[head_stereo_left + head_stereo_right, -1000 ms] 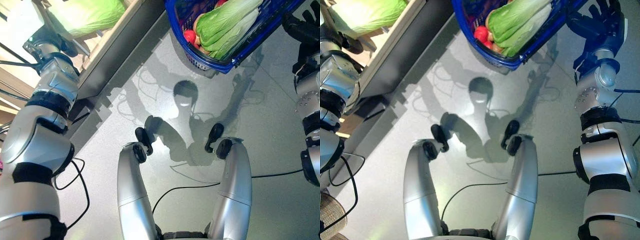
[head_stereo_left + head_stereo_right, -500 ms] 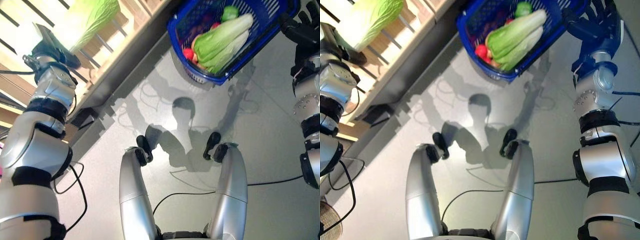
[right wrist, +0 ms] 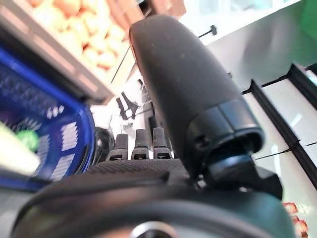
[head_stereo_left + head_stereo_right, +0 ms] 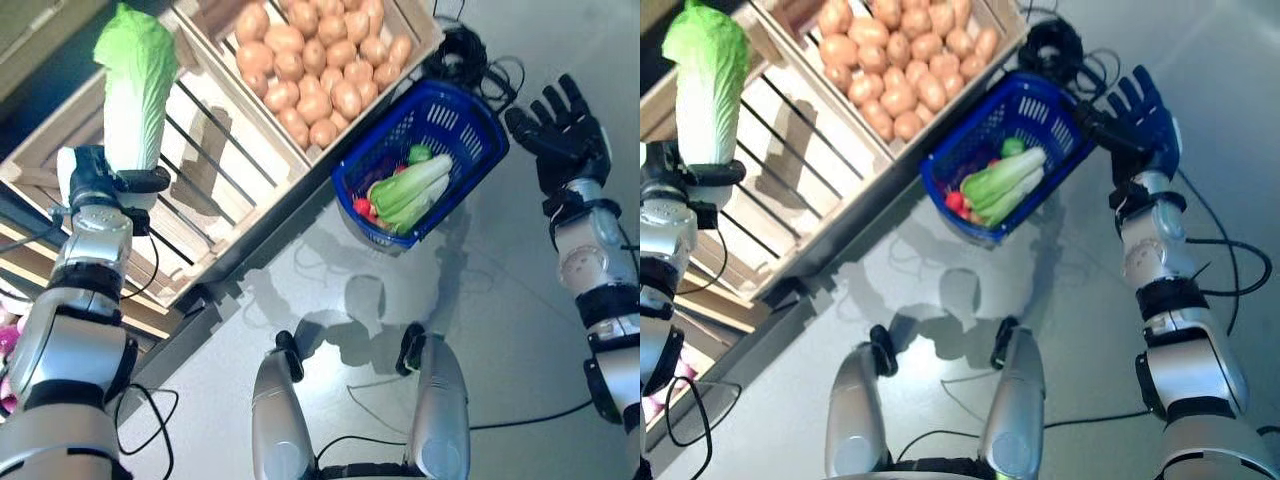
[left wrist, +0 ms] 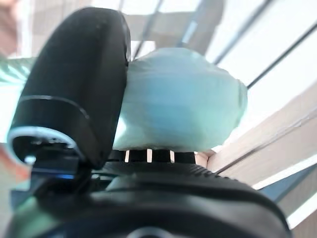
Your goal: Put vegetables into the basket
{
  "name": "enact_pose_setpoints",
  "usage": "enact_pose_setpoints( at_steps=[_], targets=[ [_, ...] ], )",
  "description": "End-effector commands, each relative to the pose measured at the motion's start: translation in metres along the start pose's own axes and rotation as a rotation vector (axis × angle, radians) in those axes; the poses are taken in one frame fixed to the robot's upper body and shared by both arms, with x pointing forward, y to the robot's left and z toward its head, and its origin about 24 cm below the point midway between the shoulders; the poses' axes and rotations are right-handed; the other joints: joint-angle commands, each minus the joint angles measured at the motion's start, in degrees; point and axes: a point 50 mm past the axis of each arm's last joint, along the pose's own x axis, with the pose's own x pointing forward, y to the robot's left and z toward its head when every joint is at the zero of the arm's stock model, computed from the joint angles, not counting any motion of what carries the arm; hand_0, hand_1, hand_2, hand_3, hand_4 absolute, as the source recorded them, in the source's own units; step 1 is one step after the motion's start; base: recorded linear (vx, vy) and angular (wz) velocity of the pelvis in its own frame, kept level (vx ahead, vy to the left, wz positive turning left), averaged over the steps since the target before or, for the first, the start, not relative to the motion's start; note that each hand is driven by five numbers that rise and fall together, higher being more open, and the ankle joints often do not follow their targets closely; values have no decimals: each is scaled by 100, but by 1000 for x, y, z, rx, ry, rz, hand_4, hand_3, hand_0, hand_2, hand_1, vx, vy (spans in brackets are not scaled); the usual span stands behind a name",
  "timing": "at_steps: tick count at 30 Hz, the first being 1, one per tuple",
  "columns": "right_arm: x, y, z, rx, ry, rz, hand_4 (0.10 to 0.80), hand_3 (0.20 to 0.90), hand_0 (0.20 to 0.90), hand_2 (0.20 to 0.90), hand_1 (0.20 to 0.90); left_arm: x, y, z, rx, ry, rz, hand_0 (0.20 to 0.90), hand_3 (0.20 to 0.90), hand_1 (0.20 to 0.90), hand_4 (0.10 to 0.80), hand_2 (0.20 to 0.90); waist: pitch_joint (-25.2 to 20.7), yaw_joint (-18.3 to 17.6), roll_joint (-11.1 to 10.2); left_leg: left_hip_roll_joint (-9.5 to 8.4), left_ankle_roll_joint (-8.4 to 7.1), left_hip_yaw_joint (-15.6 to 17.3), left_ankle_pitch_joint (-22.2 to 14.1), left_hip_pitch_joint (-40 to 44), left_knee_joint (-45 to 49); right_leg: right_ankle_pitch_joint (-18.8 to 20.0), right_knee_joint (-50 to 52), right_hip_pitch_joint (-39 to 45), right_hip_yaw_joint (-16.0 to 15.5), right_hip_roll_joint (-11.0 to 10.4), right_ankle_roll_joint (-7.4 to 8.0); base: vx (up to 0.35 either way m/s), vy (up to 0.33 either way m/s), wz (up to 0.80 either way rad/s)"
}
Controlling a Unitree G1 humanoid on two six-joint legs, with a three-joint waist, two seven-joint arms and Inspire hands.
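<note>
Two shiny silver-grey arms with black bands at the joints, dark left hand [image 4: 95, 175] with a round black thumb, dark right hand [image 4: 560, 130] with ribbed fingers

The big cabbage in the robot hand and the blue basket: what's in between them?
In the left eye view, wooden crates lie between the cabbage and the basket: an empty slatted crate, then a crate of potatoes.
</note>
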Motion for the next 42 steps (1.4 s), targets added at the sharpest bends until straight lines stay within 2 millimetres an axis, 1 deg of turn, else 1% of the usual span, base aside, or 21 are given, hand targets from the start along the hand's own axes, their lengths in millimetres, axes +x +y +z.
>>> enact_pose_setpoints(
  at_steps=[1,2,3,4,5,6,7,8,9,10,11,12,14,15,18,21,22,25,33,37,42],
  targets=[
    [0,28,-4,87,-15,185,800,900,900,900,900,-4,4,33,-107,-240,-27,300,300,300,400,300,-837,58,-1,-97,75,204,-307,457,-73,475,-1091,857,-81,-47,51,49,-74,-2],
    [-2,30,-9,94,6,193,800,900,900,900,900,-5,0,32,-109,-245,-37,300,300,300,400,300,-855,63,1,-112,72,208,-282,515,-139,488,-1150,923,-102,-33,54,31,-99,-2],
    [-11,39,-32,158,92,246,800,900,900,900,900,-12,-16,28,-136,-266,-88,300,300,300,400,300,-965,88,5,-191,76,264,-167,811,-450,564,-1498,1265,-208,60,56,16,-95,1],
    [-14,43,-38,186,117,267,800,900,900,900,900,-14,-20,26,-150,-273,-105,300,300,300,400,300,-983,91,7,-214,76,273,-124,905,-550,597,-1609,1376,-242,86,57,51,-149,7],
    [-25,54,-57,254,172,307,800,900,900,900,900,-23,-38,21,-150,-292,-145,300,300,300,400,300,-1127,126,3,-297,87,309,-14,1181,-888,674,-1986,1712,-335,208,66,66,-143,7],
    [-35,64,-72,310,219,337,800,900,900,900,900,-30,-51,15,-146,-308,-175,300,300,300,400,300,-1221,138,3,-358,95,316,84,1420,-1167,758,-2286,1990,-396,291,75,89,-140,7],
    [-39,68,-78,325,236,345,800,900,900,900,900,-33,-56,12,-141,-309,-185,300,300,300,400,300,-1273,144,3,-381,102,323,113,1514,-1277,781,-2404,2100,-415,323,77,103,-134,6],
    [-49,79,-92,365,281,370,800,900,900,900,900,-42,-69,6,-128,-322,-214,300,300,300,400,300,-1399,165,-2,-432,118,334,190,1732,-1533,852,-2676,2351,-461,389,90,87,-88,2],
    [-51,81,-94,371,290,374,800,900,900,900,900,-44,-72,4,-129,-324,-219,300,300,300,400,300,-1419,167,-3,-442,119,333,213,1786,-1593,875,-2738,2412,-474,402,95,144,-136,8],
    [-63,93,-109,411,345,405,800,900,900,900,900,-53,-84,-4,-166,-309,-261,300,300,300,400,300,-1586,197,-4,-486,129,342,323,2046,-1916,955,-3059,2711,-512,484,107,108,-92,7],
    [-66,96,-113,418,360,415,800,900,900,900,900,-55,-87,-6,-171,-309,-267,300,300,300,400,300,-1620,201,-4,-492,128,343,346,2095,-1970,977,-3120,2767,-517,498,109,114,-136,8],
    [-76,104,-124,447,404,431,800,900,900,900,900,-67,-100,-14,-155,-318,-298,300,300,300,400,300,-1778,223,-13,-502,185,419,516,2223,-2172,1128,-3330,2922,-605,556,64,74,-98,3],
    [-83,108,-130,469,433,438,800,900,900,900,900,-75,-108,-19,-149,-320,-324,300,300,300,400,300,-1905,253,-20,-511,187,421,568,2338,-2306,1169,-3464,3066,-631,602,68,104,-109,12],
    [-90,113,-135,510,452,441,800,900,900,900,900,-86,-117,-21,-142,-334,-348,300,300,300,400,300,-2020,287,-38,-523,195,427,602,2488,-2473,1197,-3592,3225,-648,652,85,94,-100,16],
    [-95,118,-138,560,463,436,800,900,900,900,900,-96,-127,-22,-163,-346,-385,300,300,300,400,300,-2122,319,-55,-520,187,436,650,2668,-2690,1232,-3756,3408,-685,712,112,75,-98,9],
    [-104,125,-144,610,492,442,800,900,900,900,900,-113,-143,-21,-122,-402,-453,300,300,300,400,300,-2239,349,-69,-498,161,443,753,2877,-3017,1306,-3980,3605,-729,787,158,47,-64,12],
    [-105,128,-144,622,479,441,800,900,900,900,900,-122,-151,-18,-105,-426,-496,300,300,300,400,300,-2282,363,-81,-490,159,450,769,2961,-3128,1319,-4041,3664,-744,813,174,29,-46,0],
    [-104,131,-139,647,450,443,800,900,900,900,900,-132,-160,-16,-75,-462,-543,300,300,300,400,300,-2325,379,-93,-490,166,428,766,3046,-3226,1328,-4094,3734,-745,842,192,21,-36,4],
    [-98,144,-126,704,374,479,800,900,900,900,900,-150,-179,-18,-27,-507,-663,300,300,300,400,300,-2417,404,-119,-504,175,369,775,3266,-3499,1338,-4201,3884,-757,908,220,9,-15,0],
    [-95,144,-122,728,340,472,800,900,900,900,900,-157,-184,-18,-32,-521,-695,300,300,300,400,300,-2465,411,-125,-501,171,357,747,3309,-3524,1360,-4277,3936,-762,917,233,0,0,0],
    [-90,143,-115,782,302,450,800,900,900,900,900,-169,-190,-15,13,-603,-746,300,300,300,400,300,-2513,419,-119,-504,159,300,755,3315,-3585,1402,-4347,3962,-759,936,246,0,0,0]
  ],
)
